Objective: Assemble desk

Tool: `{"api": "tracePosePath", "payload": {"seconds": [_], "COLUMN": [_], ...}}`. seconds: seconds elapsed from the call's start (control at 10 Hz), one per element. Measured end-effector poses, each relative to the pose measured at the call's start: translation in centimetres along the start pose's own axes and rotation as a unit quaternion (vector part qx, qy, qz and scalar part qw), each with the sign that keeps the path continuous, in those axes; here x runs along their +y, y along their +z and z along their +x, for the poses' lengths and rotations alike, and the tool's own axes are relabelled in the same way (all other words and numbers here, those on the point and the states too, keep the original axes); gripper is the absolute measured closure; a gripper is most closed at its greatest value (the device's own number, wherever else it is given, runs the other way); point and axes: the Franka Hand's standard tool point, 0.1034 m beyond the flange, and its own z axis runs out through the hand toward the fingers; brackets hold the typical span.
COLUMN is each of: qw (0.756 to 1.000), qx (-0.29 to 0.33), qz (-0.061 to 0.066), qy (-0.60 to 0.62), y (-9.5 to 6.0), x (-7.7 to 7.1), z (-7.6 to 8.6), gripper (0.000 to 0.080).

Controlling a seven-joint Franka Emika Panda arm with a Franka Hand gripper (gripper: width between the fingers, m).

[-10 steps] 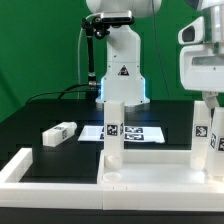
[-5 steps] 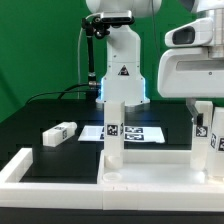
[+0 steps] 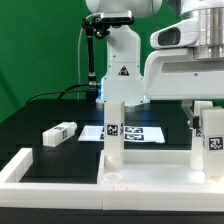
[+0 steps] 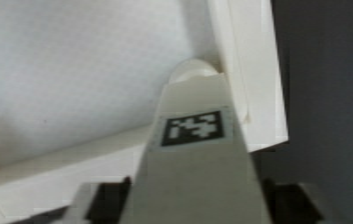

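Two free legs stand on the tabletop (image 3: 155,170); at the exterior view's 3 o'clock the tool (image 4: 194,203) clamps the third leg (image 3: 213,142), probably needing screwing in.

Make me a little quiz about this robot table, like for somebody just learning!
1. True or false: the loose leg block on the black table lies on its side.
2. How many leg blocks are upright on the tabletop?
3. What flat thing lies behind the middle upright leg? A) the marker board B) a hammer C) a cup
Key: 1 true; 2 three, the middle one and the two right legs; 3 A.
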Motion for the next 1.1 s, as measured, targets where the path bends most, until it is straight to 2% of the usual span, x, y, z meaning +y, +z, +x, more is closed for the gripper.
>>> {"api": "tracePosePath", "payload": {"seconds": [0.1,0.3,0.5,0.6,0.8,1.0,1.1], "qw": [0.999,0.993,0.970,0.949,0.885,0.793,0.761], "qx": [0.000,0.001,0.002,-0.001,-0.004,-0.001,0.002], "qz": [0.000,0.000,-0.001,-0.004,-0.004,0.003,0.005], "qy": [0.042,0.119,0.243,0.315,0.466,0.609,0.649], "y": [0.0,0.2,0.3,0.3,0.3,0.4,0.4], "x": [0.0,0.0,-0.2,-0.2,-0.4,-1.1,-1.4], "z": [0.0,0.0,0.0,0.1,0.0,-0.4,-0.5], "gripper": [0.0511,0.0511,0.0511,0.0511,0.0511,0.0511,0.0511]}}
